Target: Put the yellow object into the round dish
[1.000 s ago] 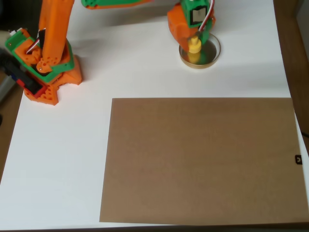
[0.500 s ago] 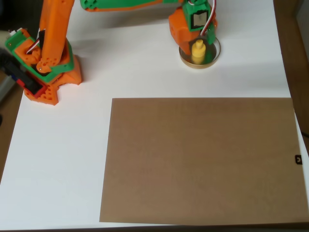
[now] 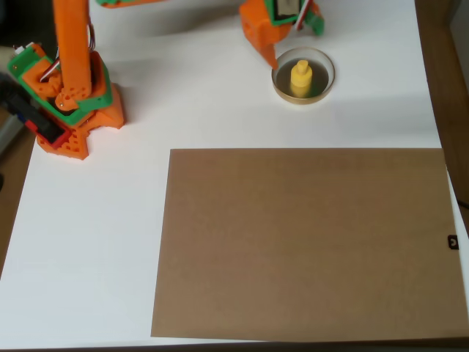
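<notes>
Yellow object: seen in the overhead view standing upright inside the round dish, on the white table near its far edge. Gripper: orange and green, placed just beyond the dish's far-left rim, apart from the object and holding nothing, its fingers spread. Brown sheet: laid flat, nearer the camera.

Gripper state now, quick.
Gripper: open, holding nothing; the yellow object stands free in the round dish.
</notes>
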